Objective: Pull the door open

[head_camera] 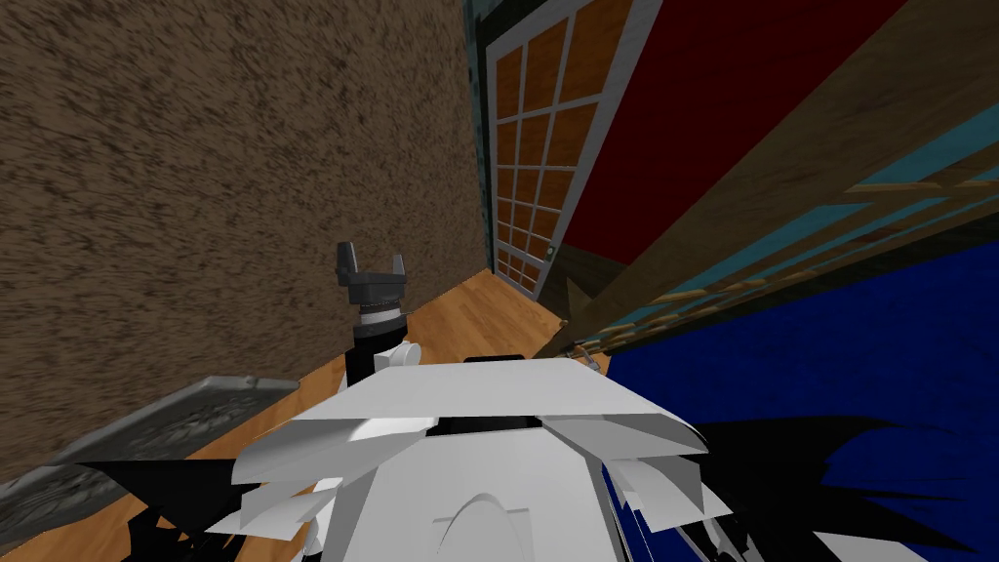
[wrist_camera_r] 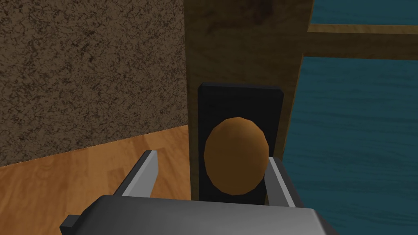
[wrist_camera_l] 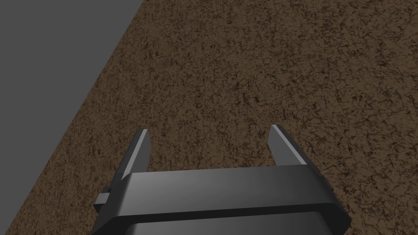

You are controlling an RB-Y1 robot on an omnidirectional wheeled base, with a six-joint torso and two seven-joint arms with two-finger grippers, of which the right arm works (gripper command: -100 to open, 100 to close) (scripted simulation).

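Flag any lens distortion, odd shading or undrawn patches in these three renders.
Head view: rolled and wide, walls splay to the corners; a black area is undrawn beside the blue surface. Left wrist view: flat, even light on the brown wall, no cast shadows. Right wrist view: faceted knob on a flat black plate.

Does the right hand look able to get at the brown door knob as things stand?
Probably yes: the right hand is open with the brown door knob between its fingers, close to one; nothing is in the way.
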